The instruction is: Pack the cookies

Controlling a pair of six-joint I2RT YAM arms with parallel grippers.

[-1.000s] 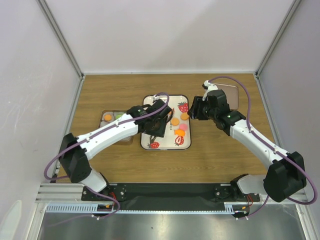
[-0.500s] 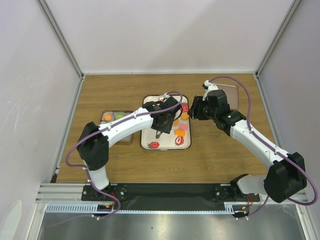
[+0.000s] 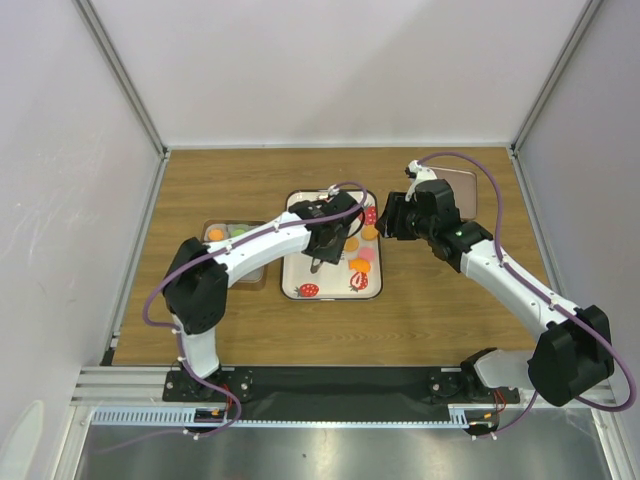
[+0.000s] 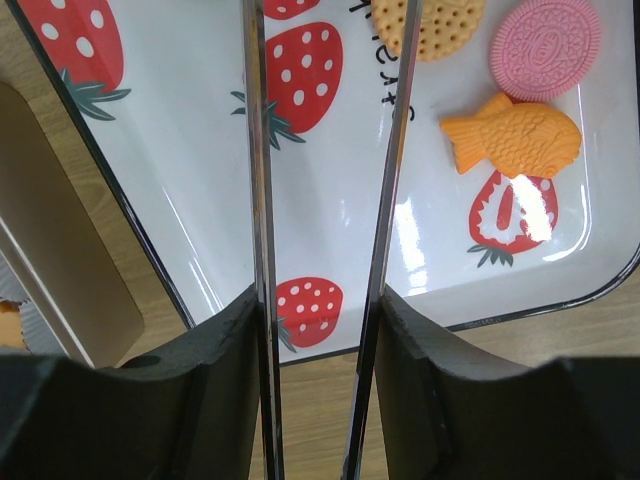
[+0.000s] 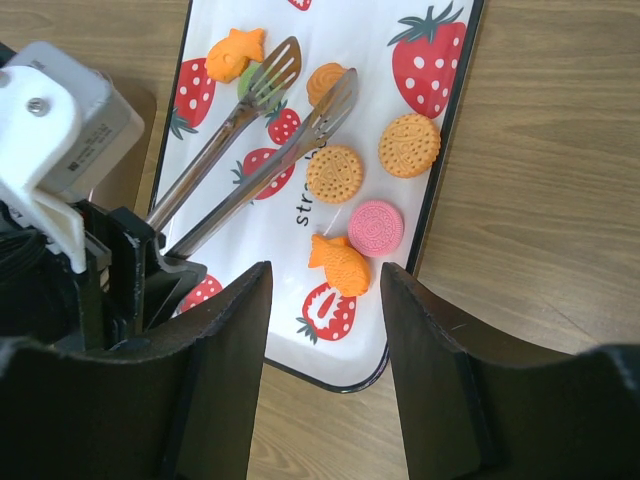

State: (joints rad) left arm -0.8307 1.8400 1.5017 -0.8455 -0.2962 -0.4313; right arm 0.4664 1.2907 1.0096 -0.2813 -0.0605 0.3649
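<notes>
The landmark is the strawberry-print tray, which lies on the wooden table. The left gripper is positioned over the tray's near-left part and is clamped on a pair of metal tongs, one finger on the outside of each arm. The tongs extend from the gripper toward the far half of the tray. Their blades stand a narrow gap apart and an orange swirl piece is seen between the tips. One tip is just beside a fish-shaped piece and the other just beside the orange swirl piece; contact with either cannot be determined. The right gripper hangs above the tray's right edge with its fingers spread apart and holding nothing. Some of the loose cookies lie in the right half of the tray: two round orange ones near its middle, then a pink cookie and an orange fish cookie toward the near-right corner. A brown box just left of the tray contains an orange and a green piece.
</notes>
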